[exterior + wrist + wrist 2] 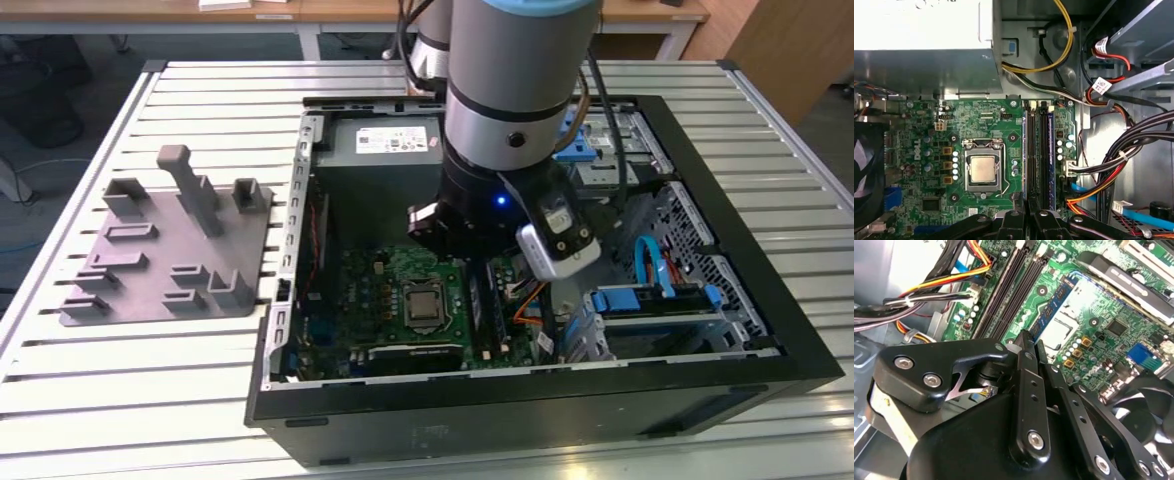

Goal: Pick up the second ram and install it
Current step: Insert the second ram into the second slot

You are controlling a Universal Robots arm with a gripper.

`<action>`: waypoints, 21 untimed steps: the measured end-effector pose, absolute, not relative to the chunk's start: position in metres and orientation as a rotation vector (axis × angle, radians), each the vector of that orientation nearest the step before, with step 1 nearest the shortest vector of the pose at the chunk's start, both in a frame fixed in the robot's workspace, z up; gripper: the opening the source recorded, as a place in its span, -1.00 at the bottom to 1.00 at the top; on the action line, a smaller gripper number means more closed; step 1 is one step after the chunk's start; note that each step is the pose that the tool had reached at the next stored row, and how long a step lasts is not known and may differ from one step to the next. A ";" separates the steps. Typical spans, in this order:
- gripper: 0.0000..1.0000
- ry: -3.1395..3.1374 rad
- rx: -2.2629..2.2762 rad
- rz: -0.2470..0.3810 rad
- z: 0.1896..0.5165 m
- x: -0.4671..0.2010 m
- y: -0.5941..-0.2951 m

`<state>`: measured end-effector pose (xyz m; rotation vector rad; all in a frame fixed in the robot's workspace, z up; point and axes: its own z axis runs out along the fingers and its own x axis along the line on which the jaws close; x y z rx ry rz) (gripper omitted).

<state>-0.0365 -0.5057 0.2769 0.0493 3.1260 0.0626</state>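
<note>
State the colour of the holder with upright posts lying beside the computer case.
Plain grey all over; the holder shows best in the exterior view.

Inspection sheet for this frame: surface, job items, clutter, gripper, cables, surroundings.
Surface: slatted metal table carrying an open computer case.
Job's things: second ram, a blue-green stick, held edge-on above the motherboard, near the black memory slots; not seated.
Clutter: grey holder on the table at the exterior view's left of the case.
Gripper: gripper lowered inside the case, fingers closed on the ram.
Cables: coloured wire bundle beside the slots, apart from the stick.
Surroundings: wooden desks behind the table.
</note>
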 end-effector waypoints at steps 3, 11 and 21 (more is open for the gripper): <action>-0.73 3.126 0.057 0.062 0.271 -0.035 -0.506; -0.73 3.125 0.070 0.062 0.257 -0.028 -0.507; -0.73 3.125 0.080 0.062 0.239 -0.027 -0.507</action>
